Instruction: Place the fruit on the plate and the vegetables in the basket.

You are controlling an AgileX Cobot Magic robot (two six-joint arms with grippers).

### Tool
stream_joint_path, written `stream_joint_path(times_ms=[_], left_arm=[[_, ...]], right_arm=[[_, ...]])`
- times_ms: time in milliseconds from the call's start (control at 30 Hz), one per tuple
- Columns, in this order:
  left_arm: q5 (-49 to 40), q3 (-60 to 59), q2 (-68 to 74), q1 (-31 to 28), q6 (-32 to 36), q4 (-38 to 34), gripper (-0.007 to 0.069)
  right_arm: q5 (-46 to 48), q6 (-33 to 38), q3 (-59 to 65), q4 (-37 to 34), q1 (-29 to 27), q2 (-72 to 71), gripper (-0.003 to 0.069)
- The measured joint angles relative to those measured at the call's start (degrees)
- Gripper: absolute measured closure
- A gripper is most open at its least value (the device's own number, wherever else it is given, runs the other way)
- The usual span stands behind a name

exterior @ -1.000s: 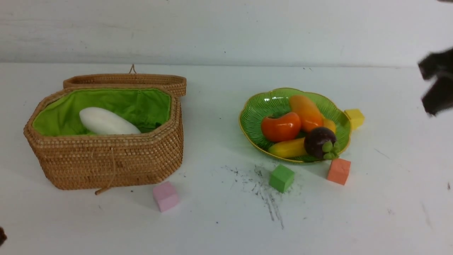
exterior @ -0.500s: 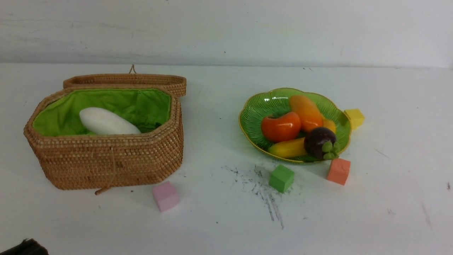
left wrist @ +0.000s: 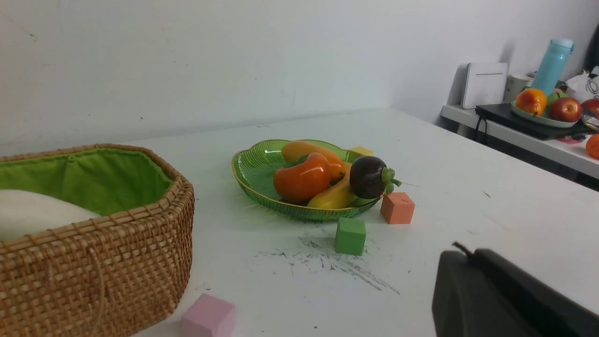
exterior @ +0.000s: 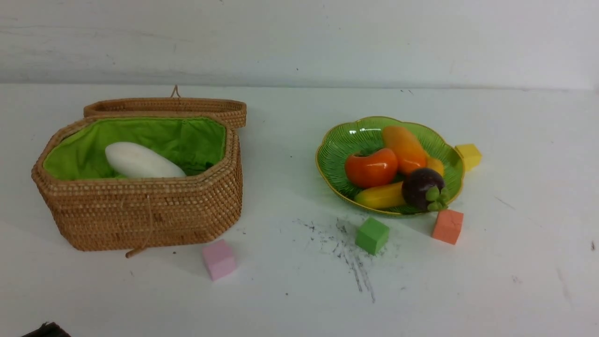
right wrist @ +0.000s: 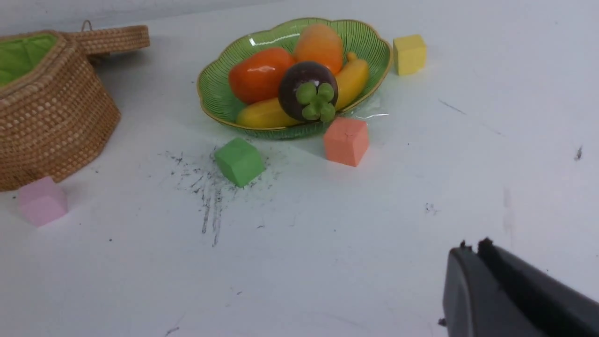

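Basket (exterior: pixel 140 215) at nine o'clock on the table (exterior: pixel 514 262), lid (exterior: pixel 166 106) flipped back behind it at twelve, green lining showing. Inside, radish (exterior: pixel 140 161) lying on its side; no other vegetable visible over the rim from any view.

Plate (exterior: pixel 346 140) at three o'clock of the basket, well apart from it. On the plate: mango (exterior: pixel 403 147) toward twelve, persimmon (exterior: pixel 372 167) toward nine, touching the mango; banana (exterior: pixel 380 195) along the six o'clock edge; mangosteen (exterior: pixel 421 185) at about five, green calyx hanging over the rim, touching the banana.

Around the plate: yellow cube (exterior: pixel 469 155) just beside the rim at three, orange cube (exterior: pixel 448 226) at five, green cube (exterior: pixel 372 235) at six, sitting on dark scuff marks. Pink cube (exterior: pixel 218 259) near the basket's front right corner.

Left gripper (left wrist: pixel 468 255) raised well above the table's near left edge, pressed together, holding nothing. Right gripper (right wrist: pixel 472 248) out of the front view; seen from its own wrist, fingers nearly together, empty, well clear of the plate.
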State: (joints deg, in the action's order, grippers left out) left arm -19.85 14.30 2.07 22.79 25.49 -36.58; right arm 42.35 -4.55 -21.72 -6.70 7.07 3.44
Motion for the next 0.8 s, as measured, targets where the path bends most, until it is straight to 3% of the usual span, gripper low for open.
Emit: stream_joint_path(times_ms=[200,467,800], left_arm=[[0.0,0.0,0.0,0.0,0.0,0.0,0.0638],[0.0,0.0,0.0,0.0,0.0,0.0,0.0638],[0.0,0.0,0.0,0.0,0.0,0.0,0.0637]], right_arm=[[-5.92,0.05,1.2,1.25,0.0,0.0,0.0654],[-24.82,0.05,19.62,2.79,-1.43,-1.68,0.0677],[-21.91,0.05,23.17,5.8,-1.81,-4.04,0.0677]])
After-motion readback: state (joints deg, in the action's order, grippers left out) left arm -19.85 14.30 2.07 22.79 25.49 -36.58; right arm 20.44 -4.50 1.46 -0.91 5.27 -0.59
